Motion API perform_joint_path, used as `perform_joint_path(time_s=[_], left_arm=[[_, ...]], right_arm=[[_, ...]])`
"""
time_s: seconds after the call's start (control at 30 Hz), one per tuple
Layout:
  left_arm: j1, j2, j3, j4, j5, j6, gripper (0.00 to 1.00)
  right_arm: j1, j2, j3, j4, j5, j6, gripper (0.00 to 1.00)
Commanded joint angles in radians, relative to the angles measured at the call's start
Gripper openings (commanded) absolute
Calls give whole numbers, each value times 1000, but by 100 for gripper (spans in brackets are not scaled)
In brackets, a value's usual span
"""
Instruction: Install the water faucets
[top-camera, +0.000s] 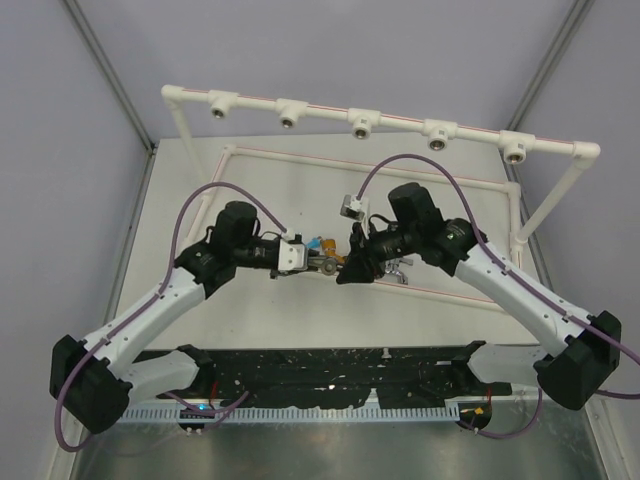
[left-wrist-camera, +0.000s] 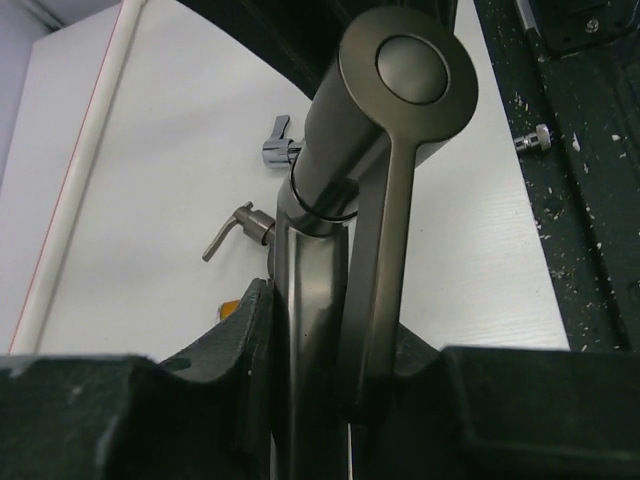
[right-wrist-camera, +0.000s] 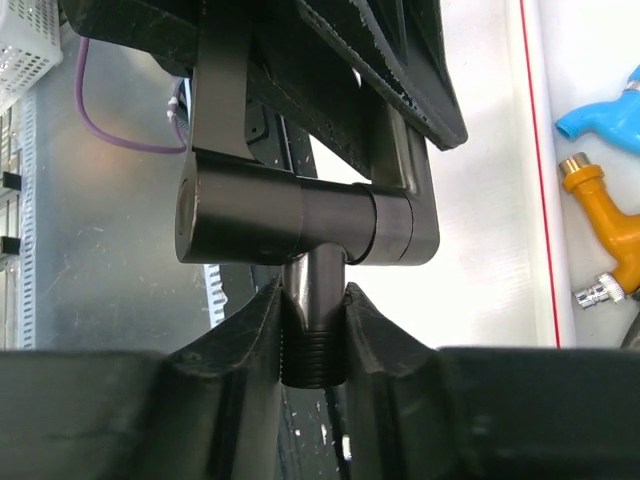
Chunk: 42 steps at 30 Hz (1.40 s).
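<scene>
Smooth dark-grey metal tap, round-capped barrel and long flat arm, clamped by the left fingers. The right fingers pinch its ribbed threaded stem. Arm's lower end is hidden.

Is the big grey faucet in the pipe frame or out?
Out: the right gripper clamps the grey faucet by its threaded stem, apart from the pipe frame.

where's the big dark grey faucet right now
Top view: mid-table between the arms. The left fingers grip the dark-grey faucet by its body, right fingers by its threaded stem; orange tap and blue tap lie beside.
</scene>
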Motion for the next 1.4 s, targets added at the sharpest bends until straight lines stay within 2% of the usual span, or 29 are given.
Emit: perform_joint_path(time_s=[0.0, 0.03, 0.1, 0.2, 0.4, 0.53, 0.63, 0.8, 0.97, 1.07, 1.3, 1.37], left_arm=[[-4, -51, 1, 144, -62, -225, 0], [-3, -59, 1, 156, -103, -304, 0], [2, -77, 4, 158, -159, -437, 0], [14, -96, 12, 152, -179, -672, 0], [19, -146, -19, 116, -135, -886, 1], [17, -196, -76, 120, -118, -922, 4], [19, -219, -97, 86, -99, -937, 2], [16, -236, -102, 81, -9, -969, 0], [19, -226, -54, 50, 54, -933, 0], [17, -203, -5, 6, 114, -890, 0], [19, -151, 64, -17, 287, -879, 0], [19, -160, 55, 3, 304, -877, 0]], right_arm=[[7, -95, -24, 159, 12, -7, 35], [6, -108, -50, 194, 21, -10, 49], [-1, -151, -91, 251, 46, -14, 62], [-19, -223, -156, 372, 53, -14, 70], [-34, -320, -325, 626, 69, -5, 73], [-40, -347, -397, 775, 87, 48, 73], [-42, -329, -415, 851, 19, 84, 72], [-40, -269, -399, 969, -94, 154, 67], [-39, -194, -349, 995, -175, 179, 60], [-36, -162, -320, 984, -212, 177, 48], [-36, -125, -271, 937, -299, 196, 6], [-36, -117, -254, 909, -327, 191, 5]])
